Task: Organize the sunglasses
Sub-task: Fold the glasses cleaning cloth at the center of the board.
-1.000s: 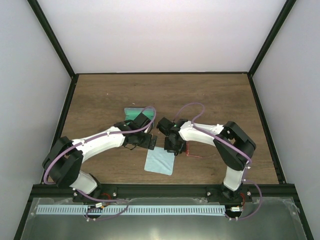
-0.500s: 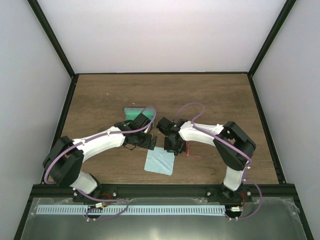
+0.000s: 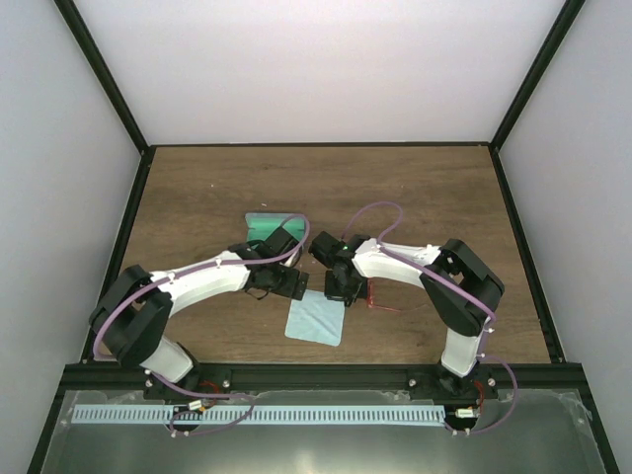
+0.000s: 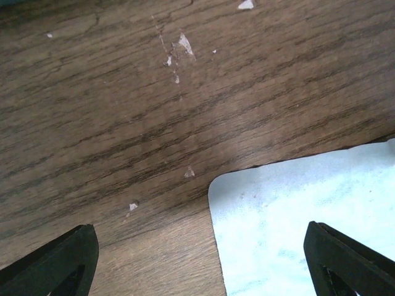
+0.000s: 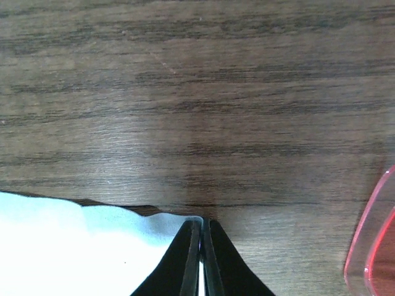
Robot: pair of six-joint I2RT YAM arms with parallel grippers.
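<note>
The red sunglasses (image 3: 381, 297) lie on the table just right of my right gripper; their translucent red rim shows at the right edge of the right wrist view (image 5: 375, 246). My right gripper (image 3: 339, 292) (image 5: 200, 227) is shut on the far right corner of the light blue cloth (image 3: 316, 318) (image 5: 74, 246), low at the table. My left gripper (image 3: 293, 286) (image 4: 199, 231) is open and empty, low over the cloth's far left corner (image 4: 296, 216). The case (image 3: 263, 223) lies behind the left wrist, partly hidden by it.
Both wrists are close together at the table's middle, with purple cables looping above them. Black frame posts and white walls close in the table on three sides. The arm bases stand at the near edge.
My left arm has shifted slightly, its gripper edging toward the cloth's corner. My right gripper has stayed at the cloth's other corner. The sunglasses have not moved.
</note>
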